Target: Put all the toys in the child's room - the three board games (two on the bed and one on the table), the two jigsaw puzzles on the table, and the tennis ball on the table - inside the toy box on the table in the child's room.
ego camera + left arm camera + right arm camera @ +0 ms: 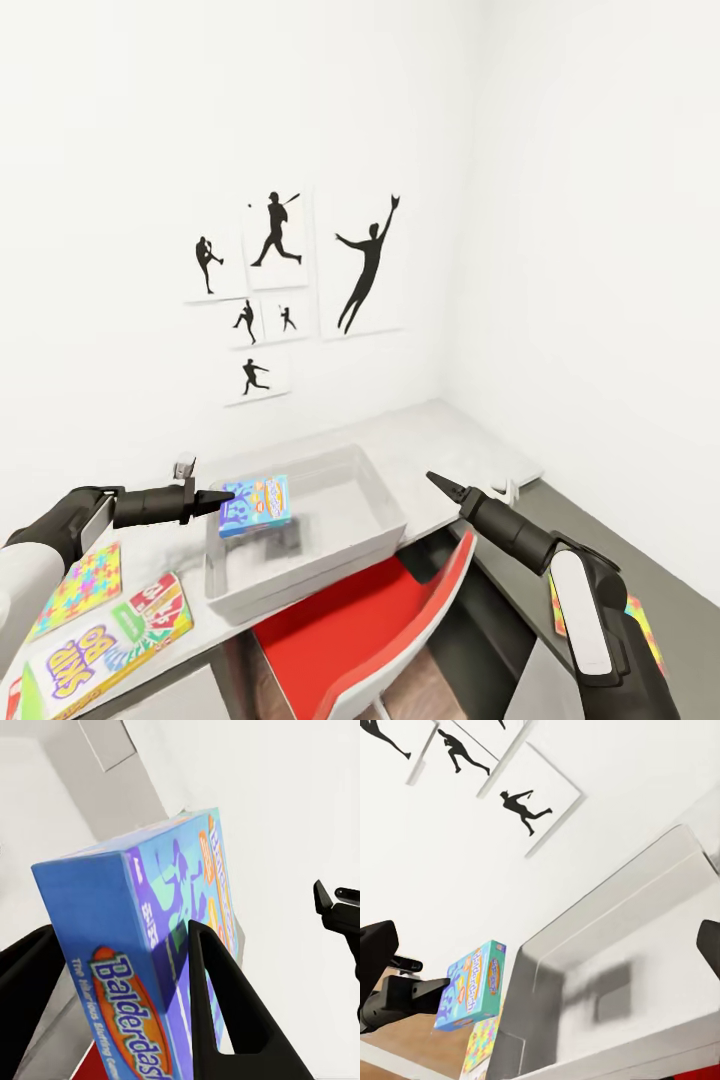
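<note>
The left gripper (222, 496) is clamped shut on a blue Balderdash board game (256, 505), its two black fingers (225, 1012) pinching one short end of the box. The game hangs in the air above the far-left corner of the toy box (385, 500), a wide pale-grey tray on the table (470, 440). The box's long axis runs out from the gripper toward the tray's middle, its cover tilted up on edge, and its shadow falls on the tray floor directly beneath. So the drop looks nearly lined up: the tray lies below and slightly ahead of the game, with open, bare floor to receive it.

The right gripper (440, 484) hovers just beyond the tray's right rim, holding nothing; its fingers are wide open. The left arm is plainly the one placed to act.

On the table to the left lie a jigsaw puzzle (80, 588) and a yellow-green board game (105, 645), both flat. A red chair (355, 630) stands below the tray's front edge
</note>
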{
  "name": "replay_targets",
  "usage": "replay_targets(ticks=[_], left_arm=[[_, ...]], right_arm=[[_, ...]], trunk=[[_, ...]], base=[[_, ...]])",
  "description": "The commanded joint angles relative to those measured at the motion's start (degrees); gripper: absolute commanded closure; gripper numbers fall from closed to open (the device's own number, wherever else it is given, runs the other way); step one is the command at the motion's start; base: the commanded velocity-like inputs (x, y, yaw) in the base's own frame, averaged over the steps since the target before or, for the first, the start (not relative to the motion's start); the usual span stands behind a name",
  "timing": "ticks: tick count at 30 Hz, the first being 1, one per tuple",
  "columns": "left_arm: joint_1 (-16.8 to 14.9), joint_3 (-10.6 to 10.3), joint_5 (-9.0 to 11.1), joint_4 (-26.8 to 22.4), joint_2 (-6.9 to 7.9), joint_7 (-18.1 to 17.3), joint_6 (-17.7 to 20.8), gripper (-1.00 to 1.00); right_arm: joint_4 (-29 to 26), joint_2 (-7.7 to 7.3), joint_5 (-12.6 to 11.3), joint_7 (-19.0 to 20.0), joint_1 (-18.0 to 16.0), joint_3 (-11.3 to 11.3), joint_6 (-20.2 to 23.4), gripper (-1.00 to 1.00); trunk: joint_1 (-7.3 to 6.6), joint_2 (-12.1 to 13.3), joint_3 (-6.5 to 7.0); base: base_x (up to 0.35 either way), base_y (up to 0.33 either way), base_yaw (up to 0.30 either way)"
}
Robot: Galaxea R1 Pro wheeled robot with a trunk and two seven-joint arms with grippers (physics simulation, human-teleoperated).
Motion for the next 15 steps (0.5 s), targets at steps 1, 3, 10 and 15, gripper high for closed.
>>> replay_targets(ticks=[1,3,10,15], left_arm=[[-0.01,-0.1,0.25,-0.01,0.04,-0.12,0.57,1.0],[-0.01,-0.11,0.26,-0.01,0.04,-0.12,0.55,1.0],[-0.01,-0.15,0.27,-0.01,0.04,-0.12,0.49,1.0],[-0.01,-0.16,0.27,-0.01,0.04,-0.09,0.48,1.0]], right_arm=[[-0.01,0.07,0.01,0.2,-0.06,-0.15,0.38,-1.0],[-0.01,0.07,0.01,0.2,-0.06,-0.15,0.35,-1.0],[-0.01,0.07,0.01,0.23,-0.06,-0.15,0.37,-1.0],[-0.01,0.07,0.01,0.25,-0.06,-0.15,0.32,-1.0]], trunk=[[0.05,-0.08,-0.01],[0.05,-0.08,0.12],[0.05,-0.08,0.52],[0.05,-0.08,0.58]], base=[[0.139,0.227,-0.171],[0.15,0.21,-0.177],[0.13,0.094,-0.155],[0.09,-0.072,-0.031]])
